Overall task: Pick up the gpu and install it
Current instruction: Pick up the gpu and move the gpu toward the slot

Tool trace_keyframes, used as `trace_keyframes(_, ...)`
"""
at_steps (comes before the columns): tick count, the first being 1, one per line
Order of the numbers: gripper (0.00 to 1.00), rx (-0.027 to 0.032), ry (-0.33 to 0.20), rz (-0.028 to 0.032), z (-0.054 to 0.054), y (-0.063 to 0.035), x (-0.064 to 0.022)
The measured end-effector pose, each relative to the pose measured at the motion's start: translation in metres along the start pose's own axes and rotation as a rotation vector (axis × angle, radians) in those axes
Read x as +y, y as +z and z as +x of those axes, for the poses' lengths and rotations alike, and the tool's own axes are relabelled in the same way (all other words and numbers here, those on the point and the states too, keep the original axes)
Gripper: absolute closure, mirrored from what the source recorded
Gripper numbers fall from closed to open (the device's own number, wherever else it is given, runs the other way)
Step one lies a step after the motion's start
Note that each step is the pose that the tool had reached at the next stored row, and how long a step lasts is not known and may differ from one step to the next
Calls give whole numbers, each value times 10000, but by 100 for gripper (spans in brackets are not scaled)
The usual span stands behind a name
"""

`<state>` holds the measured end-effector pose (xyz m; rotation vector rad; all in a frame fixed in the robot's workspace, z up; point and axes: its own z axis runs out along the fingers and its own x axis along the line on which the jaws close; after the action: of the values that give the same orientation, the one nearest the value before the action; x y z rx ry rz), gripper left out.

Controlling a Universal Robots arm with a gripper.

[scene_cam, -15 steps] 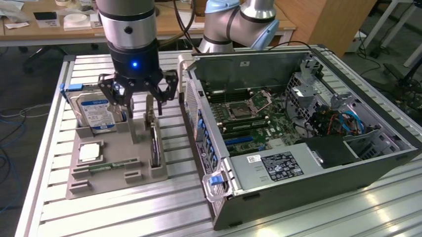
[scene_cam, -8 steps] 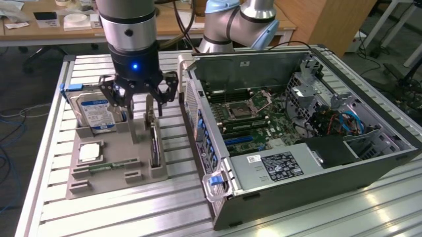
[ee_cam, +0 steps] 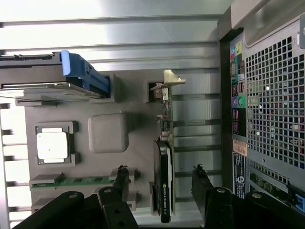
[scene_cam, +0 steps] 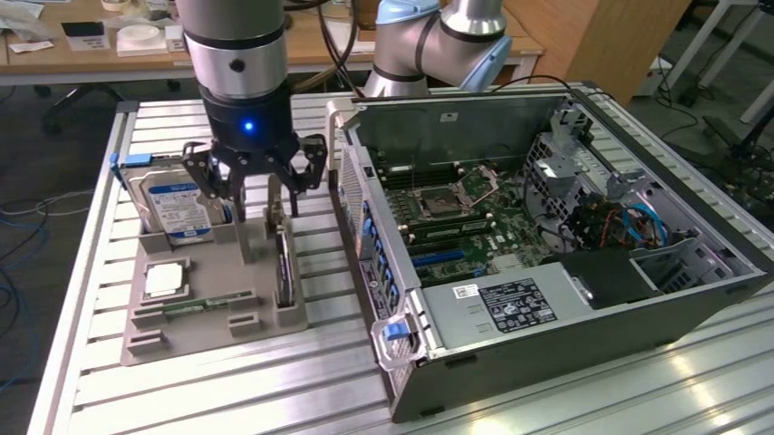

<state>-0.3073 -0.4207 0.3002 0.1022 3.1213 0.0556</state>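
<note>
a robot arm reaches down over a grey holder tray (scene_cam: 199,337) on a slatted metal table (scene_cam: 242,390). its gripper (scene_cam: 264,204) has its two black fingers spread wide apart and holds nothing.

the gpu (scene_cam: 285,265) stands on its long edge in a slot of the tray, on the side nearest the computer case (scene_cam: 545,272). in the wrist view the gpu (ee_cam: 165,181) runs between the two fingers (ee_cam: 200,183), with a gap showing on each side. its silver bracket (ee_cam: 169,78) sits at the end far from the gripper (ee_cam: 160,168). in the exterior view the gripper hangs just above the card's upper edge.

also in the tray, a silver hard drive (scene_cam: 173,208) with a blue label stands upright toward the exterior view's left. a square processor chip (scene_cam: 163,279) lies flat nearby. a slim green memory stick (scene_cam: 194,306) lies along a slot.

the computer case lies with its side open just beside the tray, toward the exterior view's right, with the motherboard (scene_cam: 466,213) exposed. the base of the robot arm (scene_cam: 423,41) stands behind the case.
</note>
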Motion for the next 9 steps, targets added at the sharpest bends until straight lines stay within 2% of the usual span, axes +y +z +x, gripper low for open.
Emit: trace_keyframes(9, 35, -21, -1, -1, 1, 58, -2)
